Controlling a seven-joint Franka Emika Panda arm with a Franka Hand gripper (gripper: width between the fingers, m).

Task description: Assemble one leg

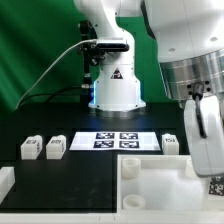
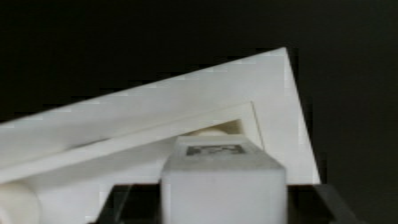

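So the arm [image 1: 185,60] comes in from the upper right of the exterior view, big grey wrist pointing pretty much straight down, and the hand [image 1: 203,135] hangs at the right edge of the frame, right over the near right corner of the panel [image 1: 150,180]. In the wrist view the hand [image 2: 222,190] is clamped on a leg [image 2: 222,170]: you can see the white block with its tag facing the camera, sitting between the dark fingers [image 2: 125,205] at the bottom of the frame. The leg looks upright and sits just above the panel's [image 2: 196,100] corner, near a small raised socket [image 2: 217,128]. Can't tell if it's touching the socket or only hovering over it.

Three more legs are on the black table [image 1: 40,120] in the exterior view: two side by side at the middle left [image 1: 30,148] [image 1: 55,146], one just right of the marker board [image 1: 170,143]. The marker board [image 1: 115,141] lies flat in the middle, in front of the arm's base [image 1: 115,85].
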